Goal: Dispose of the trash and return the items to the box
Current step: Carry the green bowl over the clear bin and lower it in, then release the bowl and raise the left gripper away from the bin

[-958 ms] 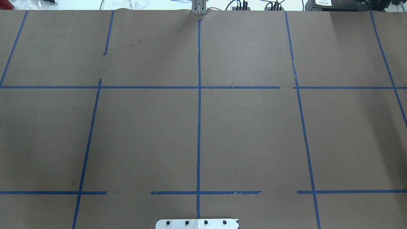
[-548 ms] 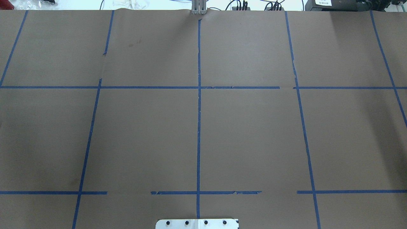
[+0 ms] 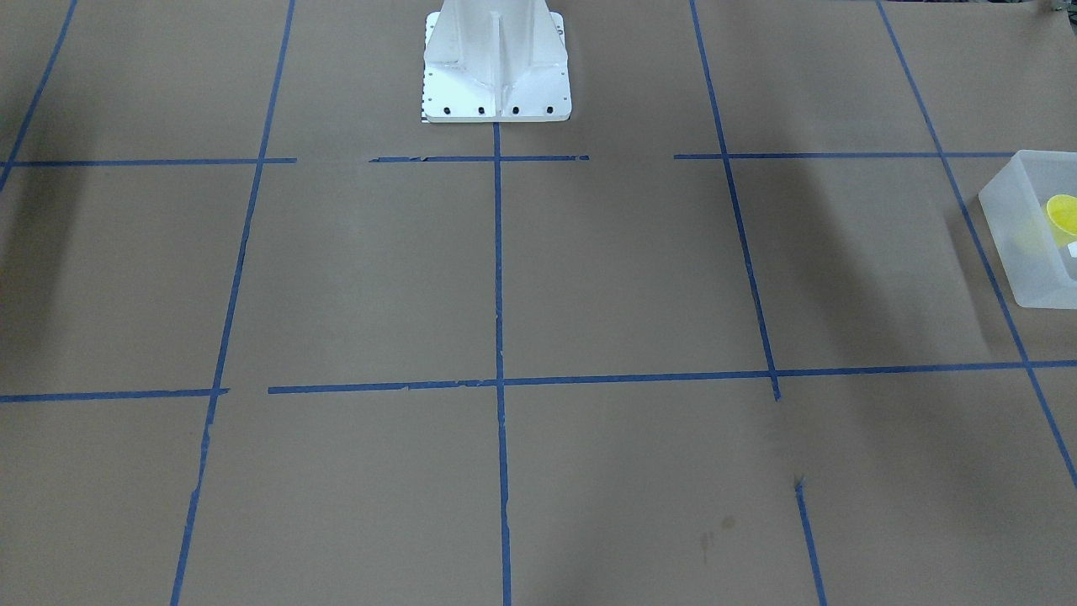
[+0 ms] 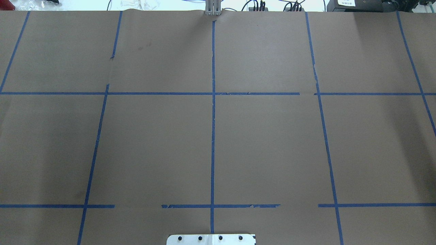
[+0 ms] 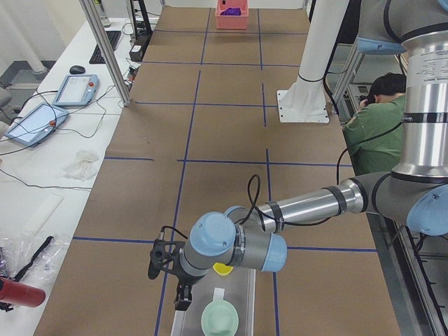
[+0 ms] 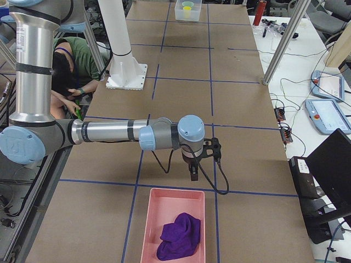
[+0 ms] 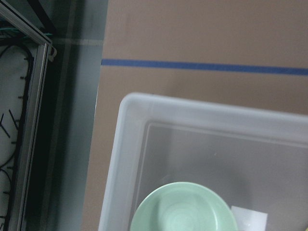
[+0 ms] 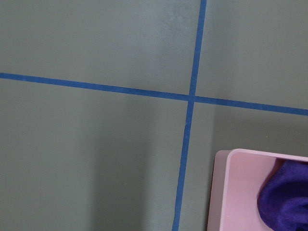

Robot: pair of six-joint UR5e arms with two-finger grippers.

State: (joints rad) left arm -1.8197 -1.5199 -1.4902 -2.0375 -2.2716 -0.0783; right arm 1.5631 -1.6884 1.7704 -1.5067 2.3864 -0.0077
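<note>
The translucent box (image 5: 241, 301) stands at the table's end on my left; it also shows in the front view (image 3: 1031, 252) and the left wrist view (image 7: 130, 159). The mint-green bowl (image 5: 219, 319) (image 7: 180, 209) lies inside it. The yellow cup (image 5: 222, 269) (image 3: 1063, 215) is in it too, partly hidden by my left arm. My left gripper (image 5: 183, 302) hangs over the box's left rim; it is open. My right gripper (image 6: 193, 176) hovers just short of a pink tray; it is open too.
The pink tray (image 6: 173, 224) (image 8: 240, 192) holds a purple cloth (image 6: 180, 236) at the table's right end. The white robot base (image 3: 496, 63) stands mid-table. A person in green (image 5: 374, 122) sits behind the base. Tablets and cables lie on the side bench (image 5: 42, 119).
</note>
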